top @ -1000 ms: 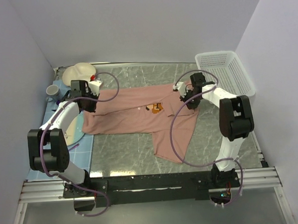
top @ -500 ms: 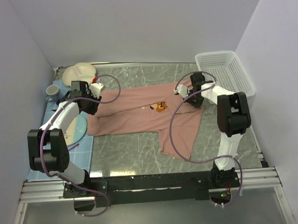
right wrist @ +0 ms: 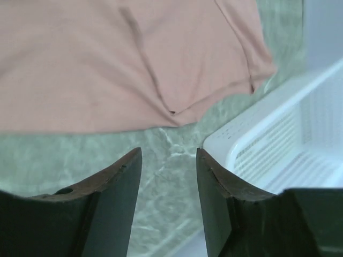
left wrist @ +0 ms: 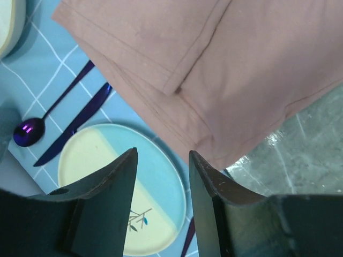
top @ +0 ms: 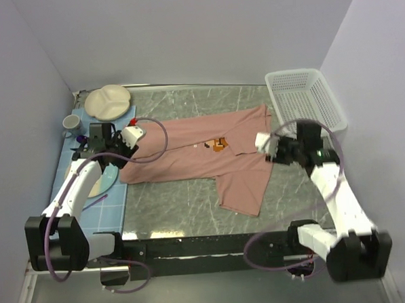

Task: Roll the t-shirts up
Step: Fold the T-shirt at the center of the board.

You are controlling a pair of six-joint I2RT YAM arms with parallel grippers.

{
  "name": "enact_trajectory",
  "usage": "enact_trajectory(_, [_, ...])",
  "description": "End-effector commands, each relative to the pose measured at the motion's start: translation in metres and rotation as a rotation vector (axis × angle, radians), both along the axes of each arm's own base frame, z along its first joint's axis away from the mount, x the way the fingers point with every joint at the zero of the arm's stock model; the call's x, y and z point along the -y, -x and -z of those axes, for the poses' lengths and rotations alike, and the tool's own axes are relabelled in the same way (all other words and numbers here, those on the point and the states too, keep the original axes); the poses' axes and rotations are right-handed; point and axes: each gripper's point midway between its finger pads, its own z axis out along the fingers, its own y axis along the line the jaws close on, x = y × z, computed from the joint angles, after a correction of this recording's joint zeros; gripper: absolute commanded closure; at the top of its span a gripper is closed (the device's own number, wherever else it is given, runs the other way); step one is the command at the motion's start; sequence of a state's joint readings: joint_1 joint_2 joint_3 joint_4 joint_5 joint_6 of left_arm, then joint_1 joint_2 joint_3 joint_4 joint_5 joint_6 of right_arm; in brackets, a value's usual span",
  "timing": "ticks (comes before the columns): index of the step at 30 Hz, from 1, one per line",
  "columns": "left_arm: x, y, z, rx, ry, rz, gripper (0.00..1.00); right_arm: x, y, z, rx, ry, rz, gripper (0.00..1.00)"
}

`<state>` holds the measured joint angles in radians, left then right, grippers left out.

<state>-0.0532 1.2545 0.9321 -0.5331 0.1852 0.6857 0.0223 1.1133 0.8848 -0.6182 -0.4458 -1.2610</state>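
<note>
— Whereabouts of the shirt (top: 189,149)?
— Spread flat across the middle of the top view, print up, left edge lapping the mat (left wrist: 32,69). Laid out, probably, for an even roll.
— Left gripper (left wrist: 161,155)?
— Parted, empty, above that edge beside the plate (left wrist: 96,150).
— Right gripper (right wrist: 169,152)?
— Parted too, holding nothing, over bare table (right wrist: 53,150) between shirt and basket (right wrist: 268,139).

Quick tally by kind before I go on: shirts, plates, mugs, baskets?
t-shirt: 1
plates: 2, the cream plate and the blue-and-yellow plate
mug: 1
basket: 1
Total: 5
</note>
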Motion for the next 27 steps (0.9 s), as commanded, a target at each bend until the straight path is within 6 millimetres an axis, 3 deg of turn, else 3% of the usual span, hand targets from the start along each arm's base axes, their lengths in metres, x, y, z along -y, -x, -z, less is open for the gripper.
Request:
enact_trajectory(1, [0.000,-0.001,0.005,-0.003,0.034,-0.067,0.51,-0.028,0.065,0.049,0.051,0.084,-0.423,0.48])
enact_trajectory(8, [-0.014,-0.009,-0.002,0.051,0.043,-0.219,0.52,-0.063,0.138,0.089,0.077,0.097,-0.881,0.48])
enact_trajectory(17, [-0.029,0.002,0.004,0.055,0.024,-0.303,0.52,-0.082,0.202,0.102,0.010,0.005,-1.173,0.53])
enact_trajectory(21, [-0.033,0.001,0.006,0.049,0.013,-0.301,0.52,-0.082,0.210,0.110,-0.020,0.019,-1.223,0.53])
enact_trajectory(27, [-0.036,-0.003,-0.001,0.060,0.016,-0.314,0.52,-0.083,0.199,0.119,0.016,0.053,-1.206,0.52])
